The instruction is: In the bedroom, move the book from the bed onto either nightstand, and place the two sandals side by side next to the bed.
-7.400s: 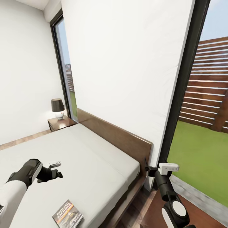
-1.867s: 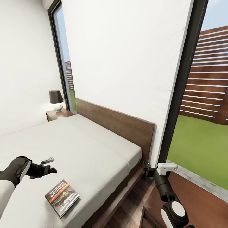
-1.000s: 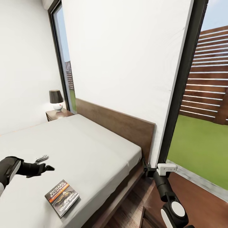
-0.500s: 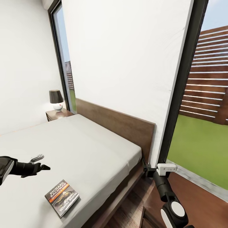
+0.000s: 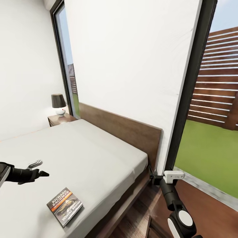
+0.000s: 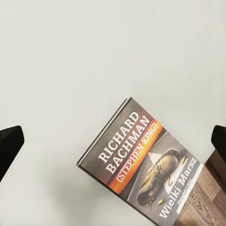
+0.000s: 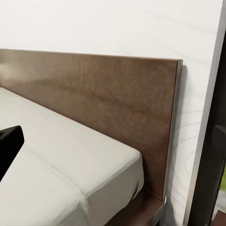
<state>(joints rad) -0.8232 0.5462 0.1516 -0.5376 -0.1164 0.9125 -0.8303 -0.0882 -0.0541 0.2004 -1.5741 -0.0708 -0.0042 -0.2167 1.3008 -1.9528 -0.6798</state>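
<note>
**Hovering over the mattress, book lying free near the bed's edge**

Hovering low over the mattress at about 9 o'clock in the head view, the left gripper (image 5: 37,168) is empty, and in the left wrist view its two dark fingertips (image 6: 9,146) sit far apart at the frame's edges, so the jaws stand wide. From that gripper, the book (image 5: 64,206) lies toward 5 o'clock, near but clear of it, flat and face-up on the bed (image 5: 99,155) close to the near edge. In the wrist view one corner of the book (image 6: 143,167) looks to reach out over the floor (image 6: 207,202), though I can't be sure.

Handling, as I judge it: a thin paperback, light, a bit floppy, glossy cover probably slick. Lying flat on a soft mattress, there's little to bite from above; the corner at the bed's edge looks the best place to take hold, or pinch across the spine side.

Further out, the right gripper (image 5: 152,176) hangs by the headboard (image 5: 132,132); whether it is open, I cannot tell. Far off at 10 o'clock, a nightstand (image 5: 61,119) carries a lamp (image 5: 59,104).
</note>
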